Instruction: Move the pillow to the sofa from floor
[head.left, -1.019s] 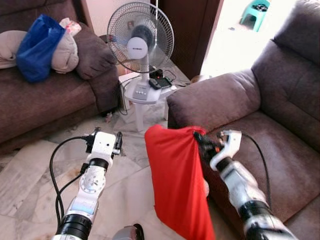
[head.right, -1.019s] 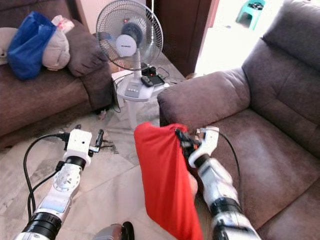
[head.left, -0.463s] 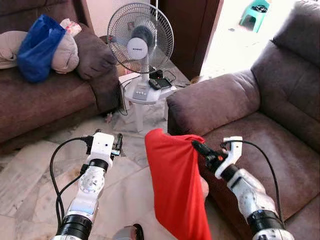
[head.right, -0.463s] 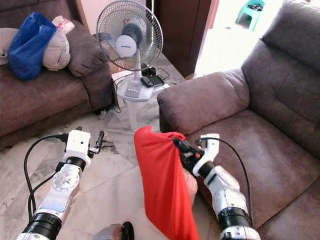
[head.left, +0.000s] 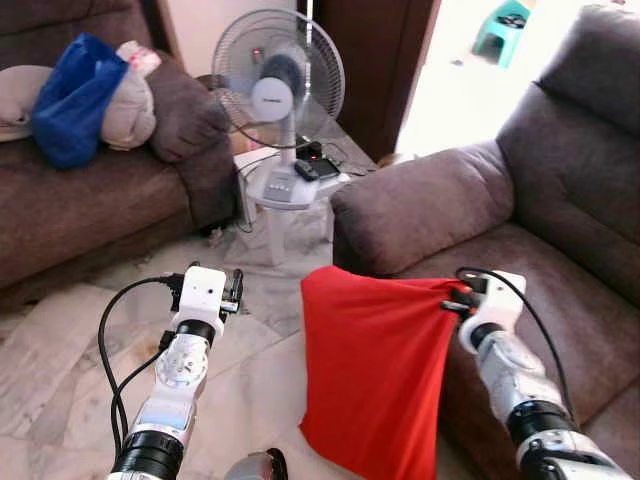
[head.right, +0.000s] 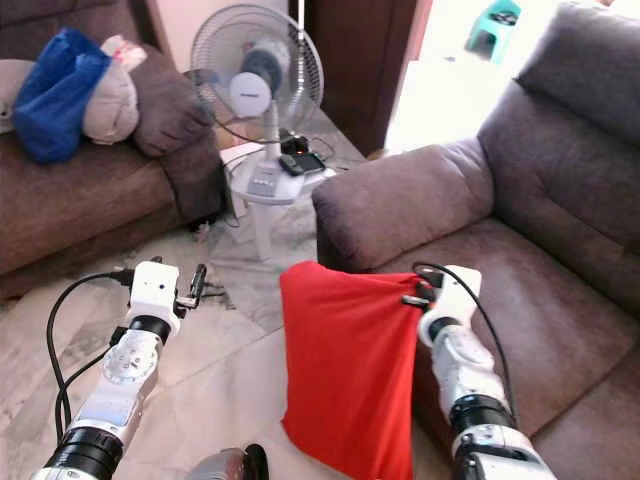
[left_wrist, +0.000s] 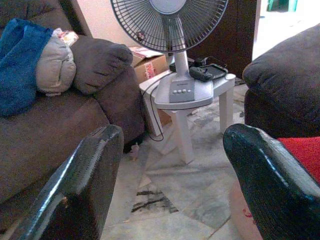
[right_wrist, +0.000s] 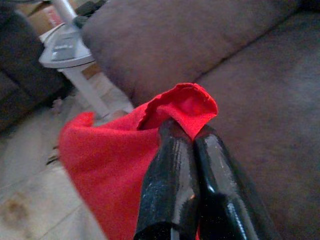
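Right gripper (right_wrist: 187, 132) clamped on corner of red pillow (head.left: 375, 375), hanging beside brown sofa (head.left: 560, 290). Left gripper (left_wrist: 170, 165) apart, above marble floor (head.left: 70, 350).

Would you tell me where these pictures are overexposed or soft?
Eye views: the doorway beyond the fan is blown out white. Right wrist view: fingers shut on the red pillow, with glare and background soft. Left wrist view: near fingers blurred.

Pillow (head.left: 375, 375) left of sofa (head.left: 540, 210)
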